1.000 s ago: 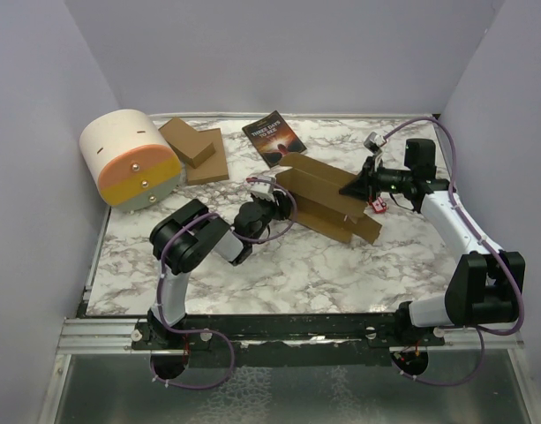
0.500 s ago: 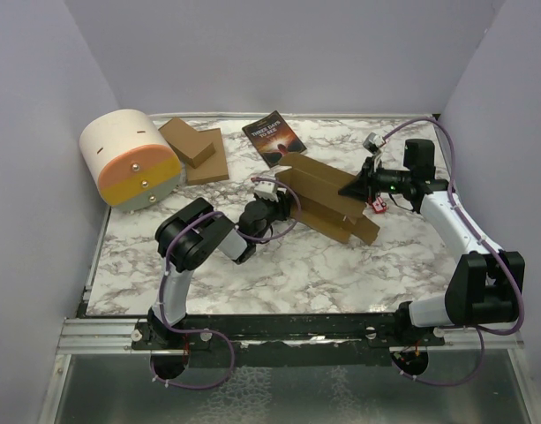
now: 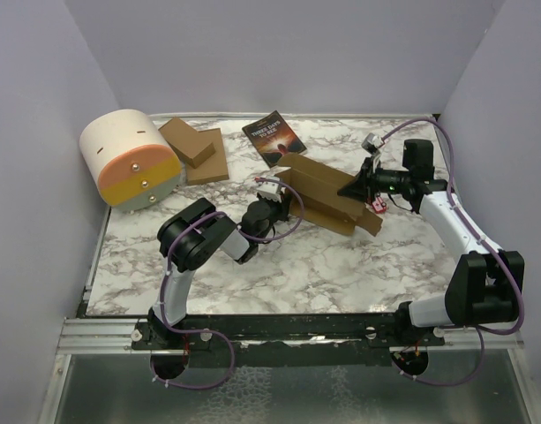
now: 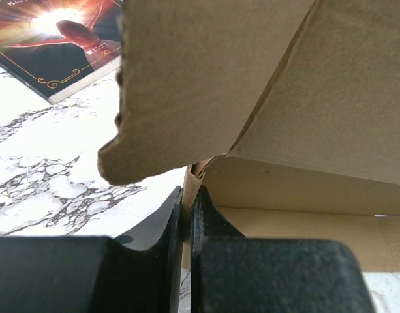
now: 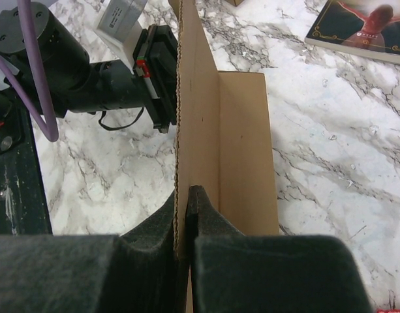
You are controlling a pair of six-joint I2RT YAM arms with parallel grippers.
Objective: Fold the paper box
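Note:
The paper box (image 3: 327, 196) is a half-formed brown cardboard trough lying at the middle of the marble table, with one long wall standing up. My left gripper (image 3: 282, 193) is at its left end, shut on a thin cardboard edge (image 4: 188, 186); a big flap (image 4: 206, 78) hangs over the fingers. My right gripper (image 3: 352, 189) holds the right part of the box. In the right wrist view that gripper (image 5: 184, 199) is shut on the upright wall (image 5: 196, 117), and the box floor (image 5: 245, 150) lies to its right.
A dark-covered book (image 3: 273, 135) lies just behind the box. A stack of flat brown cardboard pieces (image 3: 196, 150) and a cream and orange drum-shaped container (image 3: 129, 159) sit at the back left. A small red object (image 3: 377, 206) lies under the right gripper.
My left gripper has shut on the cardboard edge at the box's left end. The box has shifted slightly. The right gripper has kept its grip and place.

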